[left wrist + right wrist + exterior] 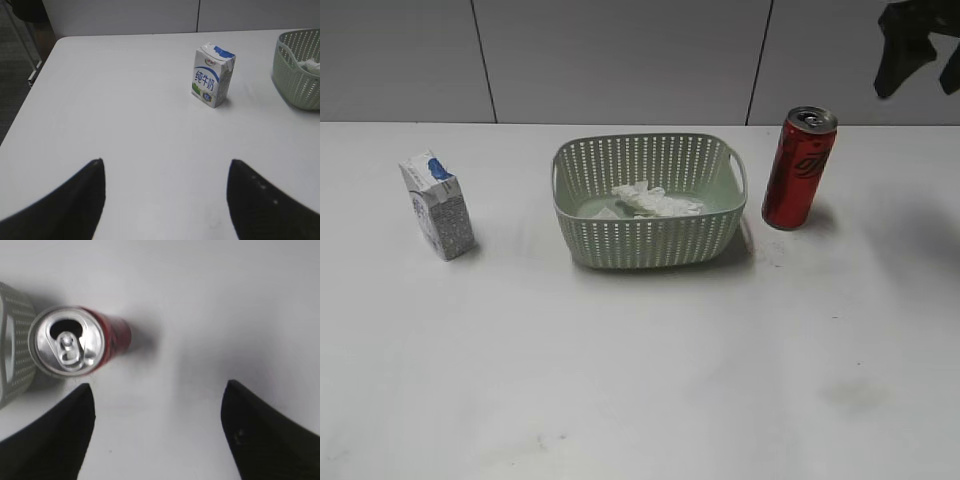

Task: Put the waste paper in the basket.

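Note:
The pale green slotted basket (650,235) stands mid-table, and crumpled white waste paper (655,201) lies inside it. The basket's edge shows at the right of the left wrist view (295,75), with a bit of white paper (312,65) inside. A sliver of the basket shows at the left of the right wrist view (15,355). My left gripper (167,162) is open and empty over bare table left of the carton. My right gripper (157,385) is open and empty, high above the table right of the red can; it shows dark at the top right of the exterior view (910,45).
A white-and-blue milk carton (437,205) stands left of the basket and also shows in the left wrist view (212,75). A red drink can (799,168) stands right of the basket, seen from above in the right wrist view (75,342). The table's left edge (30,100) is near.

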Robot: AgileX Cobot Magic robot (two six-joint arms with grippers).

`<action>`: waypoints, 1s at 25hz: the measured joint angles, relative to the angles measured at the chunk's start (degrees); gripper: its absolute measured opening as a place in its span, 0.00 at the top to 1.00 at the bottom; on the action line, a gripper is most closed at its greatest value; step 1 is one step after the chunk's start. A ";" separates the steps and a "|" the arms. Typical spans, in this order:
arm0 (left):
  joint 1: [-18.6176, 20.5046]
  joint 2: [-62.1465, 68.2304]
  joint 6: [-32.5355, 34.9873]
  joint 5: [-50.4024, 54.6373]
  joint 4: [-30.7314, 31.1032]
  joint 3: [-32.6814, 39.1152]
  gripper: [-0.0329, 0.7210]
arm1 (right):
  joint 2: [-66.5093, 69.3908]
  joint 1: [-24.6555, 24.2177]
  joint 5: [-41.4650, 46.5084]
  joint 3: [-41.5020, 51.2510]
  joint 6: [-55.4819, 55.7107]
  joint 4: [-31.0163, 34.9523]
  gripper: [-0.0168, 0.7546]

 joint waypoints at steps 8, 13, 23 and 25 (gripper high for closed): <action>0.00 0.00 0.00 0.00 0.00 0.00 0.22 | -24.24 0.00 -4.57 30.53 -1.59 0.78 0.21; 0.00 0.00 0.00 0.00 0.00 0.00 0.22 | -40.35 0.00 -12.16 48.43 -1.75 0.83 0.21; 0.00 0.00 0.00 0.00 0.00 0.00 0.22 | -65.41 0.00 -18.45 74.86 -1.72 1.13 0.21; 0.00 0.00 0.00 -0.05 0.00 0.00 0.22 | -69.59 0.00 -17.93 77.11 -1.77 1.18 0.21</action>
